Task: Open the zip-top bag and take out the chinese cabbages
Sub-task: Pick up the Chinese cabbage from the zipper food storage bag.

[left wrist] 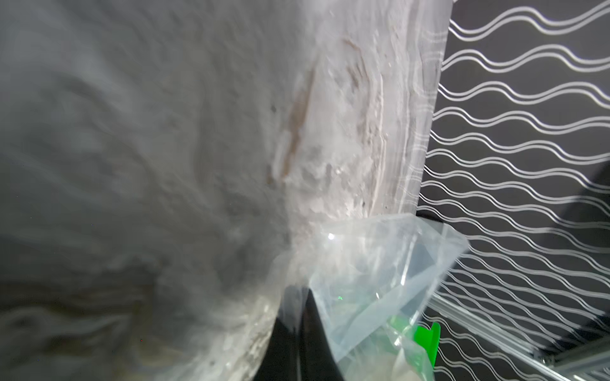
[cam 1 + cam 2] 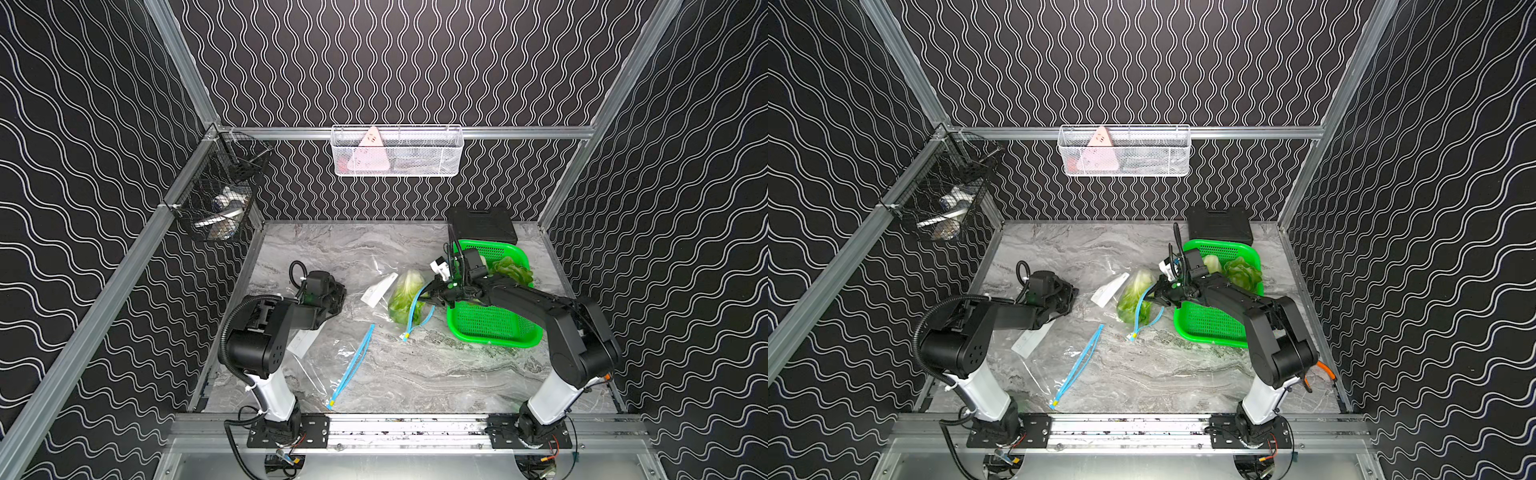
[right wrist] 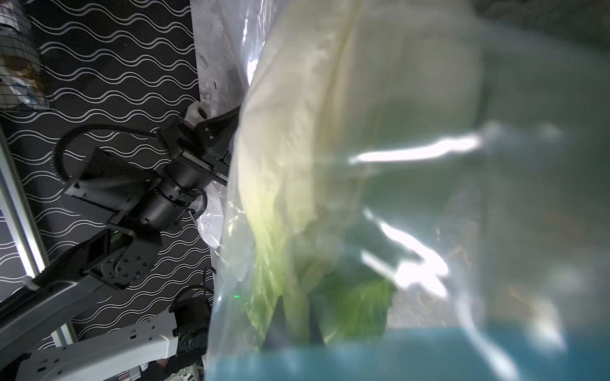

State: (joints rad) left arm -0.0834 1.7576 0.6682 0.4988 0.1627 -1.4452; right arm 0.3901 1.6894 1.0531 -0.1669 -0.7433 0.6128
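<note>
your top views share the whole worktop [image 2: 436, 374] from high above, wrist cameras sit close against the bag [image 1: 379, 264]

**What I can't make out from here**

In both top views the right gripper [image 2: 428, 293] has its tip buried at the mouth of the zip-top bag [image 2: 380, 270], centre-right of the frame. Its wrist view shows mostly that bag, blurred, over the bagged cabbage [image 3: 297, 165], so I can't tell what its closed jaws pinch. The left gripper [image 1: 300, 293] is cut off by its wrist frame's edge, and the bench [image 1: 132, 165] there is a grey smear. My right arm [image 2: 540, 303] covers part of the cabbages [image 2: 513, 270] in the green basket [image 2: 494, 343]. The contents of the black wire basket [image 2: 216, 208], upper left, are too small to name.
</note>
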